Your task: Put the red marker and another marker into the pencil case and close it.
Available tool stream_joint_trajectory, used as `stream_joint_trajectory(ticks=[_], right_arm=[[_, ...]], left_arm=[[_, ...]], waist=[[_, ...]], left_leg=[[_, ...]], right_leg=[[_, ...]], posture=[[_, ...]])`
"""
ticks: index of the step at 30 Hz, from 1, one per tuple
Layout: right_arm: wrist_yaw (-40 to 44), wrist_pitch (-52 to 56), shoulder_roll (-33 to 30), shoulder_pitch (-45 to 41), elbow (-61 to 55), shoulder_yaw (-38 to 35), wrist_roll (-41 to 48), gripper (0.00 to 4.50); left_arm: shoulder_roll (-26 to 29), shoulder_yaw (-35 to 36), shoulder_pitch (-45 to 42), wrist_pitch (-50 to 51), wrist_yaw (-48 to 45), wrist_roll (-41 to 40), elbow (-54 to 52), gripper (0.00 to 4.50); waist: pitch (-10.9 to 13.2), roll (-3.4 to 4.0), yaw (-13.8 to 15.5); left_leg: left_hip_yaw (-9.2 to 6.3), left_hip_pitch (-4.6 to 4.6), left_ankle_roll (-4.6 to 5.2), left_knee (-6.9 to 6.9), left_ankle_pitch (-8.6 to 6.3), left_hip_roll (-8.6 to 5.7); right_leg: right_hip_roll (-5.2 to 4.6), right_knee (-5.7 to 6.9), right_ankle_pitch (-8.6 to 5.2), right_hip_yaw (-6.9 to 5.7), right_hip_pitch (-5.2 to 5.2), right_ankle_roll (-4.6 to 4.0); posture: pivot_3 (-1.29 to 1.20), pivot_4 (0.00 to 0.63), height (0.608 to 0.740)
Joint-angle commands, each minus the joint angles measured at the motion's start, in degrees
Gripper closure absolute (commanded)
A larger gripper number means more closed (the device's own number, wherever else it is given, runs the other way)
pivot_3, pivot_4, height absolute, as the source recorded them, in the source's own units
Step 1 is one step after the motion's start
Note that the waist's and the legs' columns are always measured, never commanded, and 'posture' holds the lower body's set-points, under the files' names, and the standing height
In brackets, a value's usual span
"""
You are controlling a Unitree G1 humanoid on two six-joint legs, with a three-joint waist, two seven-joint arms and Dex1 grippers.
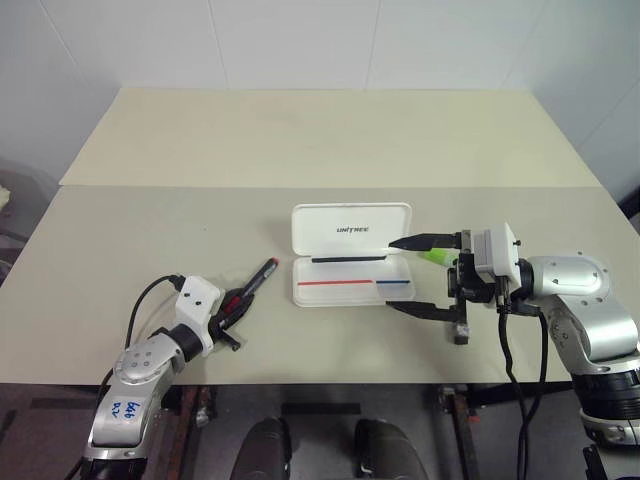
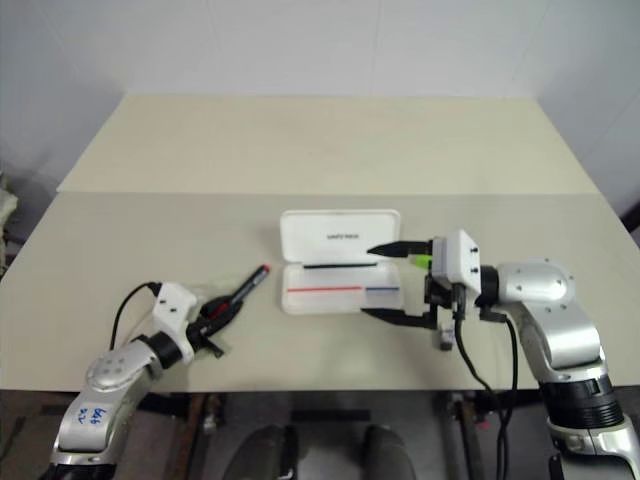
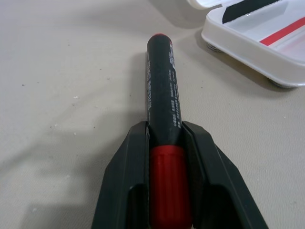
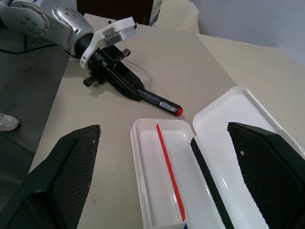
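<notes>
Left wrist view shows you the red marker (image 3: 164,143) lying on the table (image 3: 66,95), with the two black fingers (image 3: 128,181) of the left gripper (image 3: 164,157) pressed against either side of its red cap. The jaws are clamped on the marker near the cap end, so the long black barrel sticks out ahead, pointing toward the pencil case (image 3: 257,43). That grip looks chosen so you can lead with the barrel when you carry it over.

From the head camera, the marker sits left of the pencil case (image 1: 352,262), near it but not touching. The case lies open at the table's middle, its lid folded back flat behind the tray, ready to receive both pens. The tray looks bare apart from its printed red and blue stripes.

Your right gripper (image 1: 420,275) hovers at the right end of the case, jaws spread wide, one finger over the lid edge and one at the front of the tray. It holds nothing. The green highlighter (image 1: 437,257) lies just behind its upper finger, beside the case's right end and mostly hidden.
</notes>
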Motion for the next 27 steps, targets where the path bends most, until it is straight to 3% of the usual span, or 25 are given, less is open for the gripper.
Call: stream_joint_trajectory(ticks=[1, 9, 16, 21, 27], right_arm=[[-0.30, -0.73, 0.30, -0.91, -0.61, -0.46, 0.33, 0.00], [-1.34, -1.47, 0.63, 0.62, -0.14, -1.21, -0.43, 0.00], [-3.18, -1.71, 0.19, 2.26, -1.19, -2.47, -0.43, 0.00], [-5.33, -1.53, -0.41, 5.15, -3.54, -4.32, -0.38, 0.00], [-9.57, -0.54, -0.96, 10.67, -8.98, -7.15, -0.27, 0.00]], left_arm=[[-0.64, -0.99, -0.32, -2.72, -1.32, -1.35, -0.30, 3.89], [-0.80, 2.78, -1.27, -18.39, -7.10, -6.10, -2.91, 3.89], [7.13, 0.11, -4.12, -21.81, -17.88, -6.65, -0.60, 3.89], [9.73, -6.49, -15.50, -23.91, -23.10, -2.21, 8.57, 3.89], [7.19, -15.93, -30.74, -30.94, -29.78, 3.71, 24.67, 3.89]], waist=[[0.00, 0.00, -0.03], [0.00, -0.01, -0.24], [0.01, 0.00, -0.69], [0.01, 0.00, 0.07], [0.01, -0.01, 0.05]], left_leg=[[0.01, -0.02, 0.00, 0.00, 0.00, 0.00], [0.14, -0.06, -0.01, -0.04, -0.13, 0.40], [0.35, -0.05, -0.09, -0.02, -0.30, 0.41], [0.64, -0.05, -0.04, 0.06, -0.28, 0.39], [0.92, -0.09, -0.02, 0.08, -0.32, 0.27]], right_leg=[[0.00, -0.03, 0.00, 0.00, -0.01, 0.00], [0.10, -0.32, 0.23, -0.08, -0.05, 0.41], [0.42, -0.32, 0.15, -0.33, -0.11, 0.28], [0.40, -0.30, 0.18, -0.38, -0.08, 0.32], [0.43, -0.32, 0.20, -0.56, -0.10, 0.37]], posture=[[0.00, 0.150, 0.740], [0.00, 0.150, 0.740], [0.00, 0.150, 0.740], [0.00, 0.150, 0.740], [0.00, 0.150, 0.740]])
